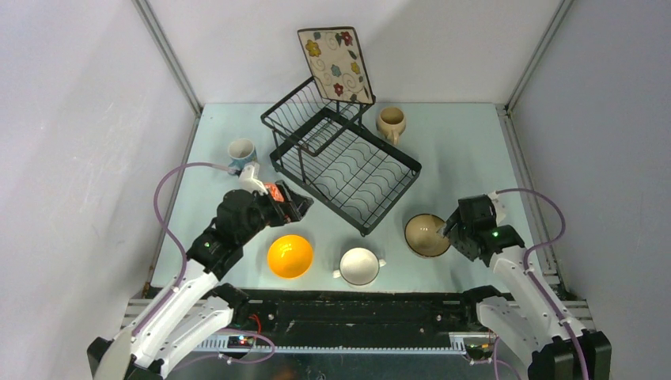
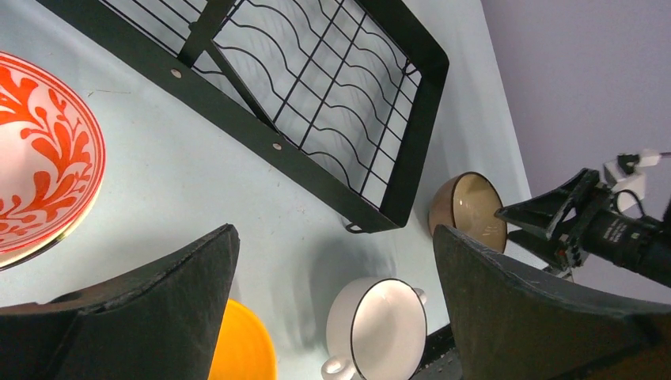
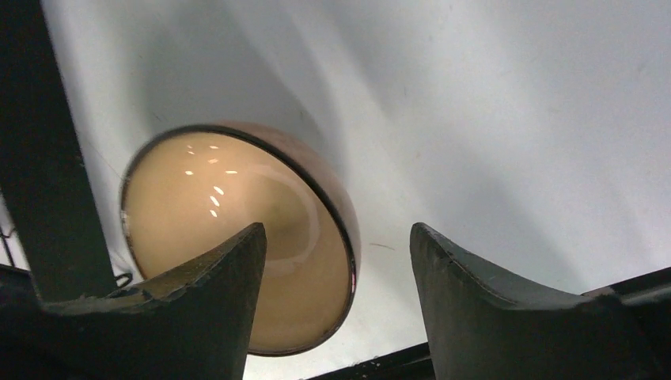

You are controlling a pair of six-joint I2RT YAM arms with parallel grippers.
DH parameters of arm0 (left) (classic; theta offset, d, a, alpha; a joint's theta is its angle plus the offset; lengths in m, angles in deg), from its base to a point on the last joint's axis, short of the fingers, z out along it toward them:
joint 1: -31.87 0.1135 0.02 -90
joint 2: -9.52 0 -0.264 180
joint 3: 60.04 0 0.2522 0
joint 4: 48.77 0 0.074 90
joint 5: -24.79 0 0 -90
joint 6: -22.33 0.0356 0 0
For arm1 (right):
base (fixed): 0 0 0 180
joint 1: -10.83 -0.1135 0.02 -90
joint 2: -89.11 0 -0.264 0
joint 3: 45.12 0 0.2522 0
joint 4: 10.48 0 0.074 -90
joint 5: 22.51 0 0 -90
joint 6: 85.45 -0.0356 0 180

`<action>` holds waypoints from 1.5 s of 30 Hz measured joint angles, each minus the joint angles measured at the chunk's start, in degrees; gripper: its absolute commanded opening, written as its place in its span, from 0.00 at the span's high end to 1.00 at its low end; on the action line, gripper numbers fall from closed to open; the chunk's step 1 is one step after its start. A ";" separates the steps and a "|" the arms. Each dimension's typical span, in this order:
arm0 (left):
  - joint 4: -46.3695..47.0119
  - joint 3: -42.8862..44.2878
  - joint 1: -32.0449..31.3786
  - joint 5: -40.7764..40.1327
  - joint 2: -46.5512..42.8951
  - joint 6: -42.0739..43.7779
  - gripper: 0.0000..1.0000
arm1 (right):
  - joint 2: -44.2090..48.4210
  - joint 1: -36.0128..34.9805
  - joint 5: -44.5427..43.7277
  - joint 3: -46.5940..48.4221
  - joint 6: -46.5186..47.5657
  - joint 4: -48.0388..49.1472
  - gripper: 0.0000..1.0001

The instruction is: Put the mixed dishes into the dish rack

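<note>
Square cream floral plate (image 1: 336,63), top view only

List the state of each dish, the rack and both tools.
Dish rack, upright on table, slots empty.
Square floral plate, on edge at the rack's basket end.
Beige mug, upright on table beside rack.
Blue mug, upright on table.
Red-patterned bowl, on table.
Orange-yellow bowl, upright on table.
White two-handled bowl, upright on table.
Tan bowl, on table, not gripped.
Left tool, open, empty.
Right tool, open, straddling the tan bowl's rim.
</note>
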 measured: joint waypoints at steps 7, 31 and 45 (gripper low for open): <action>-3.50 0.00 -0.07 -4.17 -2.56 0.02 0.02 | -0.87 -3.85 -6.01 8.96 2.14 -2.01 0.26; -0.48 -3.32 -14.45 -4.15 4.09 1.84 0.04 | -11.50 -10.08 -2.38 18.53 9.51 5.99 0.31; 0.44 -3.65 -14.97 -4.48 3.41 1.95 0.03 | -57.42 -2.36 8.04 58.34 25.42 22.43 0.32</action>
